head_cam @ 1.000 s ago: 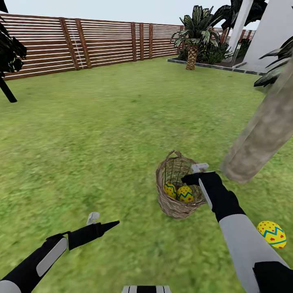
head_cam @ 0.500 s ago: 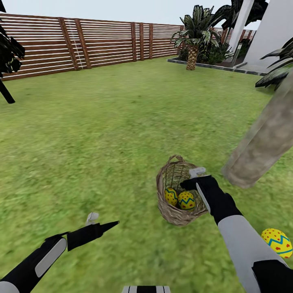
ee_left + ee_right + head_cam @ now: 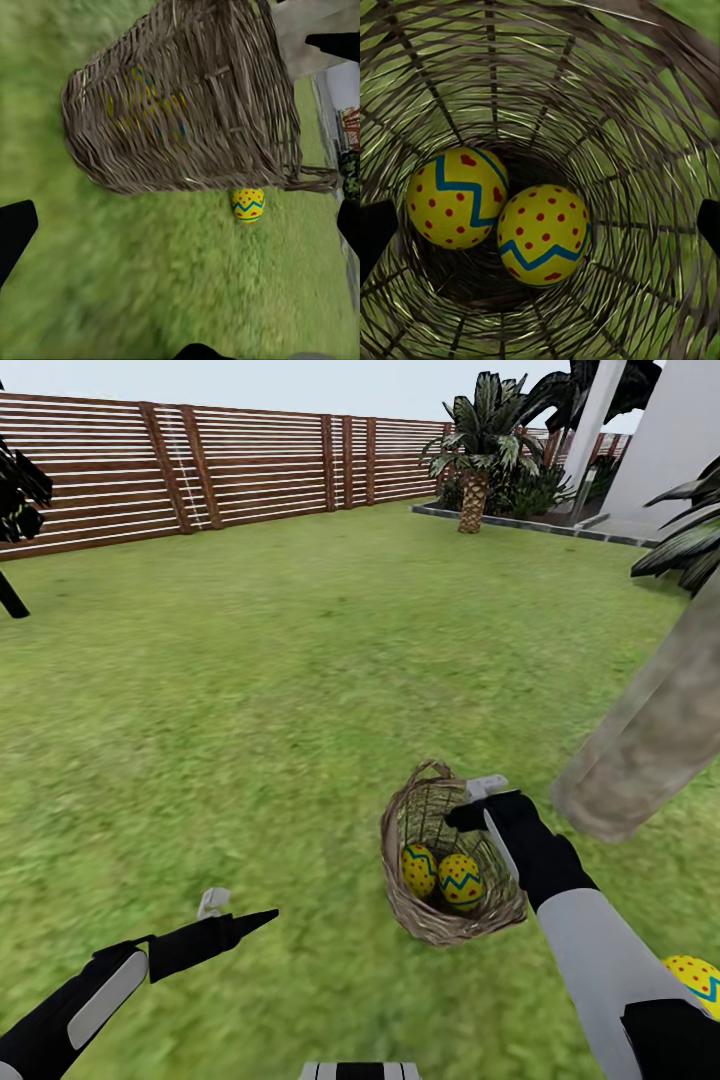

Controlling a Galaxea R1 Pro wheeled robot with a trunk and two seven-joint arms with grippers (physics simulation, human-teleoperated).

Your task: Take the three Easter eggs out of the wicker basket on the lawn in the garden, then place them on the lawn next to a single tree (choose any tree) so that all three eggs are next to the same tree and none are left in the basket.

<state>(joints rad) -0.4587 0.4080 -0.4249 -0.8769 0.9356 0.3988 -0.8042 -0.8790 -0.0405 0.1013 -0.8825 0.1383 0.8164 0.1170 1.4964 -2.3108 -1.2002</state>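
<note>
Two Easter eggs (image 3: pixel 495 217) lie in the wicker basket (image 3: pixel 400 880) beneath the wide-open, empty right gripper (image 3: pixel 478 800)

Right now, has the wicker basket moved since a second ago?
No. The wicker basket keeps its place beside the tree trunk; the camera shifted.

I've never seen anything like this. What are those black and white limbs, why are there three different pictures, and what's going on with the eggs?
It is a simulated two-armed robot. The wide picture comes from its head camera; the others from cameras by each gripper. The right gripper hangs open over the wicker basket, which stands on the lawn. Its camera looks straight down at two Easter eggs inside. A third egg lies on the grass near the tree. The left gripper, open and holding nothing, hovers low, seeing the basket from the side.
</note>
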